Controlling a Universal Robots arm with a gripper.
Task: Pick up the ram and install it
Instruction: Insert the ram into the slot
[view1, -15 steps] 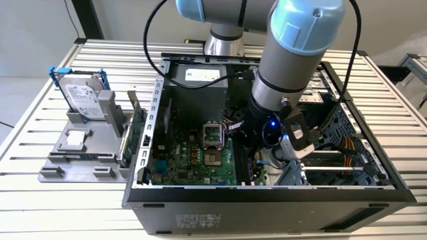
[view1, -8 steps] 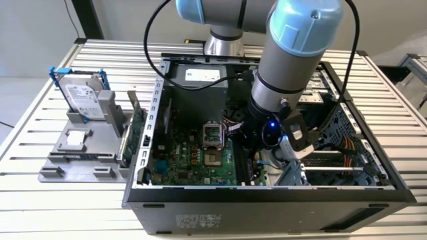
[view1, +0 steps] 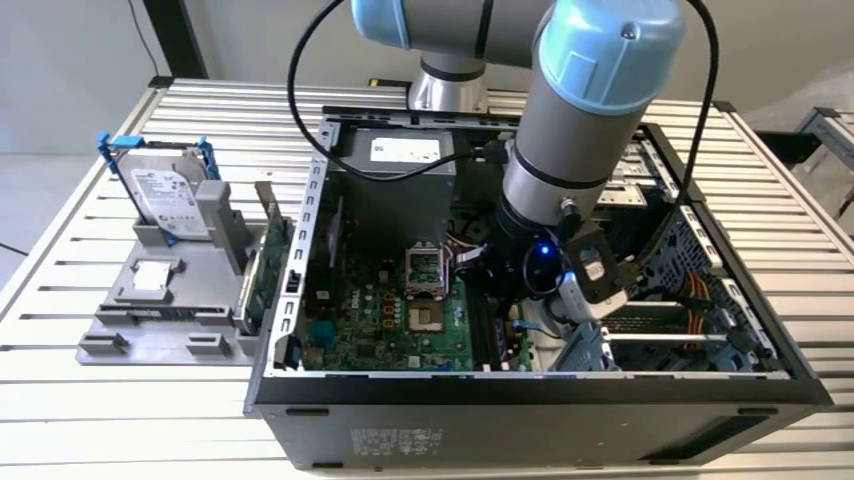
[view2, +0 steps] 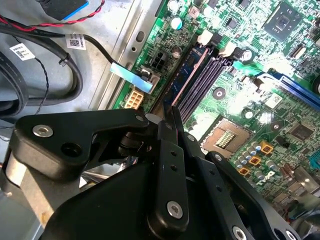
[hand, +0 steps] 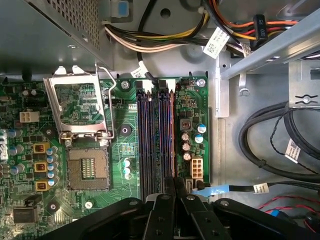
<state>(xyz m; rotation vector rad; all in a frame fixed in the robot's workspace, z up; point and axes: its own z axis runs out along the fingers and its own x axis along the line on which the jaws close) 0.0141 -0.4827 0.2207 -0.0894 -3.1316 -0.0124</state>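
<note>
Three views are coming in to me, and I am taking them in turn.

In the exterior view, the arm is reaching down into the open computer case (view1: 287, 300), and the gripper (view1: 507, 300) is hanging low over the motherboard (view1: 400, 320), towards the exterior view's right of the board. Outside the case, a silver hard drive (view1: 167, 200) and a green card (view1: 274, 260) are standing in a grey holder, well apart from the gripper.

In the second wrist view, the ram (view2: 186, 80) is lying lengthwise in the memory slot nearest the board's edge, just beside the empty dark slots (view2: 205, 80). Its near end is running in under the fingertips (view2: 167, 117). The fingers are drawn close together, with only a sliver between them; I am judging that they are pinching the stick's top edge, though they could be merely bearing down on it.

In the first wrist view, the ram (hand: 173, 135) is sitting in the outermost slot, on the far side from the processor socket (hand: 87, 167), and the gripper (hand: 175, 187) is meeting its near end.

I am treating the stick as light, thin and stiff, but fragile: it is likely to crack if twisted, and its chips dislike pressure. I am judging the bare top edge the safest place to hold.
</note>
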